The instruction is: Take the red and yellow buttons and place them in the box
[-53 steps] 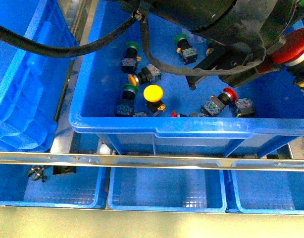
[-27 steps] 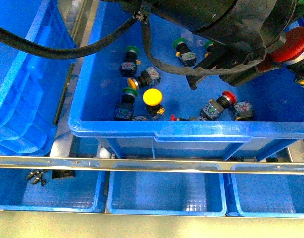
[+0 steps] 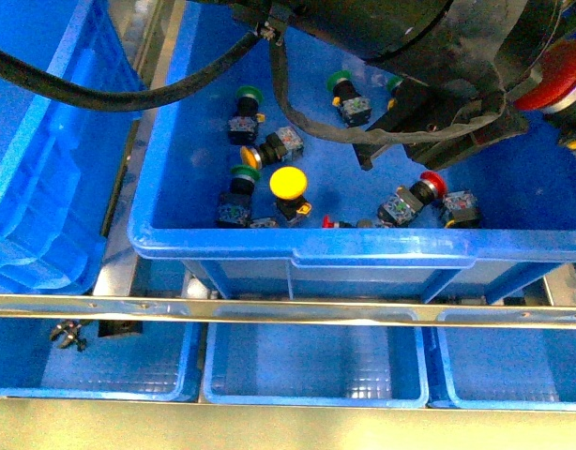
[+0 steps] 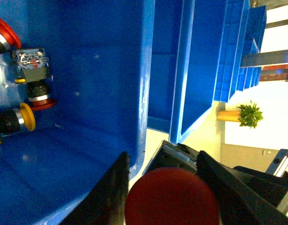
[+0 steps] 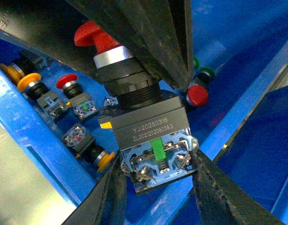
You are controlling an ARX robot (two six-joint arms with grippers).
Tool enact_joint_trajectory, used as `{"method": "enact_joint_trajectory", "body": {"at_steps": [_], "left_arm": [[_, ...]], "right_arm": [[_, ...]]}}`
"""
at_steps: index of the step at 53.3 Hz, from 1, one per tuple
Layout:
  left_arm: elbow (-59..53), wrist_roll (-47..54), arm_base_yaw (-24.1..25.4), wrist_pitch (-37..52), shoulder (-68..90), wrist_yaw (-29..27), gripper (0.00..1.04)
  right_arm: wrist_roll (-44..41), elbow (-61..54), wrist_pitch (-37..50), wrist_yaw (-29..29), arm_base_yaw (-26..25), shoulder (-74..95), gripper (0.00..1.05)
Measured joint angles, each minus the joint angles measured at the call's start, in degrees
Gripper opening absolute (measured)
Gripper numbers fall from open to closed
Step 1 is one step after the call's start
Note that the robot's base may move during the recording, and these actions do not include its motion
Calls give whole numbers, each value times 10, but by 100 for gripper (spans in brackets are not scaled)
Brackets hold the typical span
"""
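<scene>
My right gripper [image 5: 158, 190] is shut on a red button [image 5: 144, 126], its grey contact block between the fingers. That same red cap [image 3: 555, 80] shows top right in the front view, above the wide blue crate [image 3: 297, 248] of loose buttons: a yellow one [image 3: 289, 184], a red one [image 3: 431, 184] and green ones [image 3: 340, 82]. My left gripper [image 4: 162, 187] is shut on another red button [image 4: 172, 201], beside the rim of the box [image 4: 144, 93]. Red [image 4: 41, 101] and yellow [image 4: 26, 117] buttons lie on the box floor. The box [image 3: 35, 187] stands at the left.
A metal rail [image 3: 288, 309] crosses in front of small blue bins [image 3: 316, 361]. A black cable [image 3: 82, 92] hangs over the left box. More blue crates [image 4: 233, 47] stand stacked beyond the box. The dark arms fill the top of the front view.
The front view has shifted slightly, and the held red button at its top right has risen a little. The loose buttons in the crate lie as before.
</scene>
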Motion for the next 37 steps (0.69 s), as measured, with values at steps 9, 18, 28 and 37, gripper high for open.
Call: {"method": "enact_joint_trajectory", "body": {"at_steps": [9,18,28,37], "left_arm": [[0,5,0,-5,1,-8,79],[0,13,0,-5,1,-12,99],[0,21,1,-5,1,-25,97],[0,42,11,-4,1,-37,97]], "right_arm": [[0,0,0,0,-4,-3,32],[-2,0,-1,0,-10,-3,32],[-4,0,1,1,-23,-2,32],[-10,0,1,0,-40,0,32]]}}
